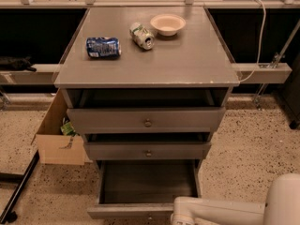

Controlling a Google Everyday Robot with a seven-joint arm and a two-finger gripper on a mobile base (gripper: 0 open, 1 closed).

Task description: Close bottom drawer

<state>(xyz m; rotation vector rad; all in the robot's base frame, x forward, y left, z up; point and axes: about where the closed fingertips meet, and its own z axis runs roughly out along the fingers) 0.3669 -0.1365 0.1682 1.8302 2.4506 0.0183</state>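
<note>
At the far left a black metal bar (18, 189) slants across the speckled terrazzo floor (243, 158). Just beside the cabinet's left flank sits an open brown cardboard box (58, 146) with something green showing inside. On the left part of the flat grey top of the grey wooden cabinet (187, 64) lies a blue drink can (103, 47) on its side. Below the top, the widest grey drawer with a round metal knob (146, 120) stands slightly out, and under it the mid-width grey drawer with a small knob (147, 151) also stands slightly out. The bottom drawer (126, 211), a long shallow grey wooden box with a small knob on its front, is lowest in the cabinet and pulled far out towards the camera, its dark inside in full view. Back on the top, a green-and-white can (142, 35) lies tipped on its side, and just to its right stands a shallow cream-coloured bowl (168, 24), near it but apart. At the lower edge the gripper (180, 218) is at the right end of the bottom drawer's front, mostly cut off by the frame; whether it is spread or closed cannot be told. The white robot arm (225, 212) runs from it to the lower right corner. A white cable (260, 36) hangs at the far right
</note>
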